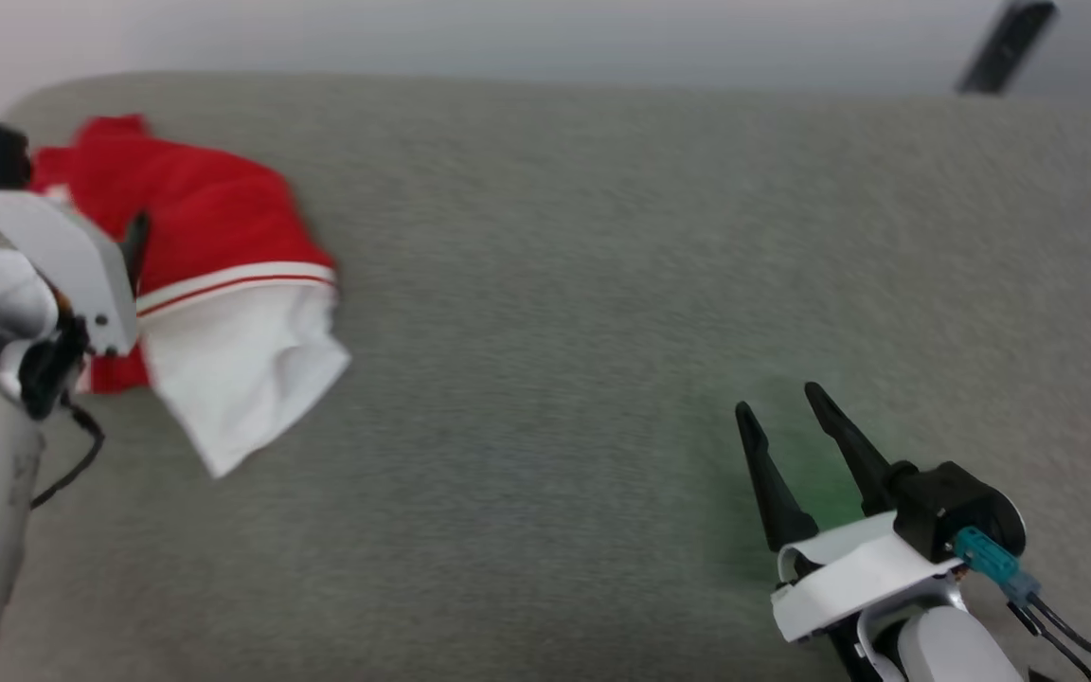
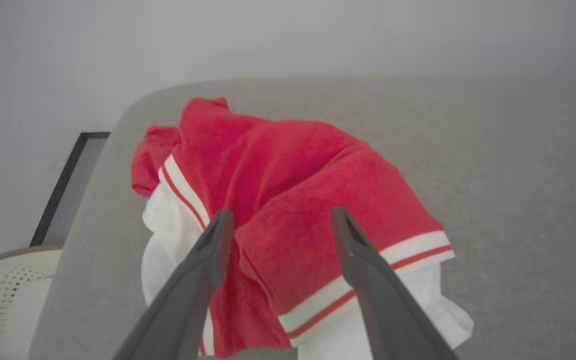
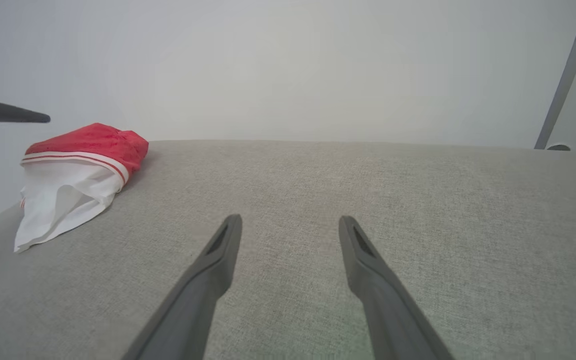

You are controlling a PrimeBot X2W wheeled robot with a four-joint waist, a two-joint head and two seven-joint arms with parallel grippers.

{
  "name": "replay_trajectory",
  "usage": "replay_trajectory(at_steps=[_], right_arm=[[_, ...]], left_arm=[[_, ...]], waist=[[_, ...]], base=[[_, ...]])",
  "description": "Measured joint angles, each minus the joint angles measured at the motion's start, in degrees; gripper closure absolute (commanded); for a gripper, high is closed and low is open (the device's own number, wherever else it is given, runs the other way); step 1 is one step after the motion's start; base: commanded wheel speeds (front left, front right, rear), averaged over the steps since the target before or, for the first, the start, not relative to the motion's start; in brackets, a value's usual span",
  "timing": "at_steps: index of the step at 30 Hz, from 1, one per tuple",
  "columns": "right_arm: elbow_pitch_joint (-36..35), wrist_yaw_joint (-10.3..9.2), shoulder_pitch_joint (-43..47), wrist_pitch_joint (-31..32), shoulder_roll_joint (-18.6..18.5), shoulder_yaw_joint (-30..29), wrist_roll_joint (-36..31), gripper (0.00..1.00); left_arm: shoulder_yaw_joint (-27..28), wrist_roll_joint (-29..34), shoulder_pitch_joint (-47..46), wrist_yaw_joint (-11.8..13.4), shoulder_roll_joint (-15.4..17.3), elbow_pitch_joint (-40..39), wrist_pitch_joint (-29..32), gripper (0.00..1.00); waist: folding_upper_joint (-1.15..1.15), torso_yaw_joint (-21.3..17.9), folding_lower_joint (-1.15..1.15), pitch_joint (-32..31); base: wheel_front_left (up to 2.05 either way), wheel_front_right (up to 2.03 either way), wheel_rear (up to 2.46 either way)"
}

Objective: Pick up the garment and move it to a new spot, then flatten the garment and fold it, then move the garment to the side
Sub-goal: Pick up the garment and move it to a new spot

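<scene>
The garment (image 1: pixel 195 218) lies crumpled at the far left of the grey fabric surface (image 1: pixel 583 284), red with a red-and-white striped band and a white sleeve end spilling toward me. My left gripper (image 2: pixel 283 214) hovers open over the red bunch (image 2: pixel 293 170), its fingers straddling a fold and gripping nothing. In the head view the pale left wrist (image 1: pixel 72 265) covers the garment's left part. My right gripper (image 1: pixel 778 401) stands open above bare fabric at the lower right, far from the garment (image 3: pixel 78 160); nothing sits between its fingers (image 3: pixel 218 265).
The surface's rounded far-left corner (image 2: pixel 133 115) sits just behind the garment. Beyond that edge are a black-framed panel (image 2: pixel 68 185) and a pale perforated object (image 2: pixel 3 295). A dark bar (image 1: pixel 1005 47) and a thin grey pole (image 3: pixel 565 75) stand past the far right.
</scene>
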Motion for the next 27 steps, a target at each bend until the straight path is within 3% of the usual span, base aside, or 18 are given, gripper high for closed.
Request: replay_trajectory(at_steps=[5, 9, 15, 22, 23, 24, 27], right_arm=[[-0.55, 0.00, -1.80, -0.24, 0.10, 1.00, 0.04, 0.00], [-2.22, 0.00, -3.42, -0.26, 0.19, 1.85, -0.07, 0.00], [-4.54, 0.00, -4.10, -0.15, 0.21, 2.91, -0.23, 0.00], [-6.61, 0.00, -3.28, 0.12, 0.22, 2.60, -0.15, 0.00], [-6.86, -0.01, -3.27, 0.24, 0.22, 2.65, -0.11, 0.00], [-6.98, -0.01, -3.30, 0.29, 0.21, 2.75, -0.11, 0.00], [-7.13, -0.01, -3.44, 0.48, 0.24, 2.85, -0.11, 0.00]], left_arm=[[-4.34, -5.86, -1.58, -0.07, 3.45, 3.67, 9.46, 0.00], [-6.21, -6.37, -3.69, -0.07, 6.49, 7.51, 10.50, 0.00], [-6.48, -9.67, -4.54, -0.07, 7.47, 13.39, 13.25, 0.00], [-7.05, -12.30, -5.50, -0.12, 9.29, 14.72, 13.85, 0.00], [-7.08, -12.78, -5.50, -0.07, 9.44, 14.70, 13.63, 0.55], [-7.10, -13.19, -5.48, -0.08, 9.58, 14.67, 13.30, 1.00], [-7.49, -14.44, -5.35, -0.03, 9.14, 13.93, 11.72, 1.00]], waist=[[0.00, -3.85, 0.00, 3.42], [0.00, -6.05, 0.00, 6.49], [0.00, -9.44, 0.00, 10.44], [0.00, -12.09, 0.00, 13.72], [0.00, -12.28, 0.00, 13.96], [0.00, -12.41, 0.00, 14.11], [0.00, -12.46, 0.00, 13.81]], base=[[0.00, 0.00, 0.00], [0.00, 0.00, 0.00], [0.00, 0.00, 0.00], [0.00, 0.00, 0.00], [0.00, 0.00, 0.00], [0.00, 0.00, 0.00], [0.00, 0.00, 0.00]])
